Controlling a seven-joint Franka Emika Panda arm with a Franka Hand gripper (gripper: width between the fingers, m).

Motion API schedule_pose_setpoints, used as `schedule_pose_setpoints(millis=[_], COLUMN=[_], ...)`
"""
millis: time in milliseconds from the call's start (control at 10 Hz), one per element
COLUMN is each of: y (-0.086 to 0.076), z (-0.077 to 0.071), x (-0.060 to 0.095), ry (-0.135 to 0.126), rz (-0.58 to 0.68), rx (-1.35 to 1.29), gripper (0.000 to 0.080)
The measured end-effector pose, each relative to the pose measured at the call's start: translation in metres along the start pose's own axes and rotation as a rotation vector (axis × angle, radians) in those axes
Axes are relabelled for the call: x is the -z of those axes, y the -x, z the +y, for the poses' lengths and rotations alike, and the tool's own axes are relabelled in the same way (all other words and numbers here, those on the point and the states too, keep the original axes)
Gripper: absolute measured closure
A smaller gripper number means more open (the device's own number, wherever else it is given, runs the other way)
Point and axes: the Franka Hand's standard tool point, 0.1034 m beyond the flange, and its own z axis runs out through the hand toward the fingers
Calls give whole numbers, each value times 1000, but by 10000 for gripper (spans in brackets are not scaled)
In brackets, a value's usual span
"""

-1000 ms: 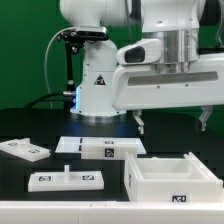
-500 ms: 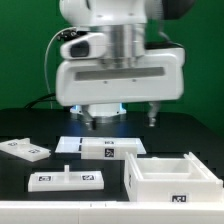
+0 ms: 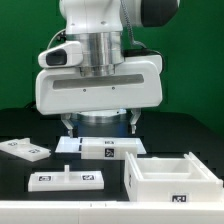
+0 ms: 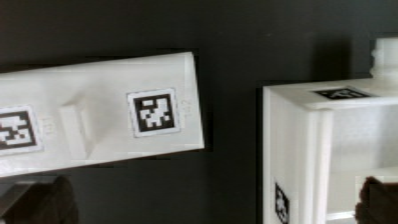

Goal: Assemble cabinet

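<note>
My claw (image 3: 100, 123) hangs wide open and empty above the front of the worktop (image 3: 105, 208), over the gap between a flat white tagged panel (image 3: 100, 149) and the cabinet. The cabinet (image 3: 160, 190) sits low toward the exterior view's right, hollow side up, apart from that panel.

I judge this panel to be my next pick. In the wrist view my dark fingertips (image 4: 36, 200) straddle more than the panel: one sits off its edge and the other is by the cabinet's thick wall, with a dark strip of worktop between the two parts. To do this well, I should shift until both fingers flank the panel alone. Then I can square my wrist to its long edges and go straight down before closing.

The cabinet wall is the obstacle, since a finger coming down on its rim would shove the body. Another tagged panel (image 3: 65, 179) lies at the back, and a smaller white part (image 3: 22, 148) lies toward the exterior view's left. Both are well clear of me.
</note>
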Motion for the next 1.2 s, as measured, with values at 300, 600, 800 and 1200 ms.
schedule_pose_setpoints(millis=[300,600,800,1200], y=[-12,-14,-13,-14], z=[32,66,70,71], x=[-21,-41,-45,-45], ry=[33,92,109,107], rz=[34,92,111,110], rx=[10,102,112,111], gripper=[2,2,2,112])
